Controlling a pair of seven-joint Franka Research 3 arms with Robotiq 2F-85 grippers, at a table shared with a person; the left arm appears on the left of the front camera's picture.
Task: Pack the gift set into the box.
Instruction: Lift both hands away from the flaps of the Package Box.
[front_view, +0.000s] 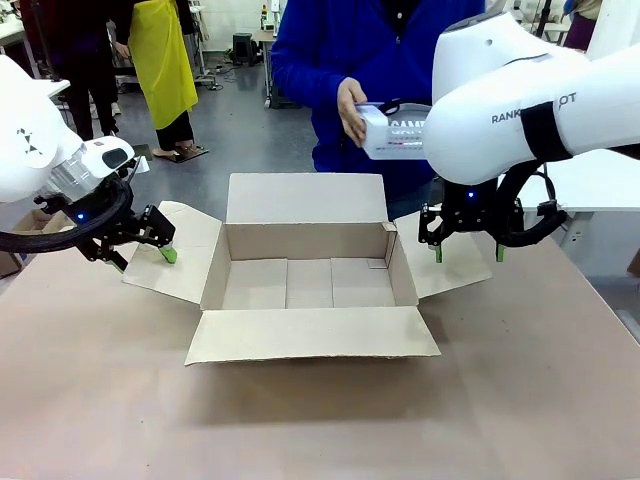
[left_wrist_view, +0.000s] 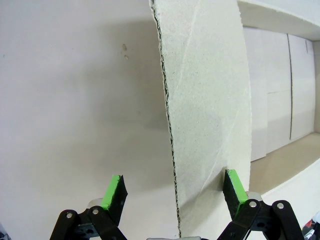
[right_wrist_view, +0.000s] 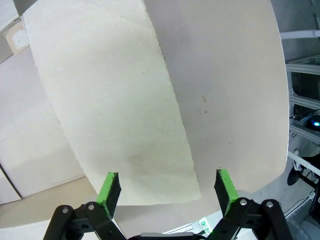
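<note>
Gift set (front_view: 392, 135) is resting in the person's hand (front_view: 350, 110) beyond the box (front_view: 305, 243), apart from both grippers. I'm seeing the left gripper (front_view: 145, 258) spreading wide across the left flap (front_view: 190, 245) edge and the right gripper (front_view: 468, 250) gaping wide over the right flap (front_view: 455, 275).

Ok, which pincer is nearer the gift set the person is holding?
Right. The right pincer hangs open over the box's right flap, just below the gift set. The left pincer is at the left flap, across the box.
</note>
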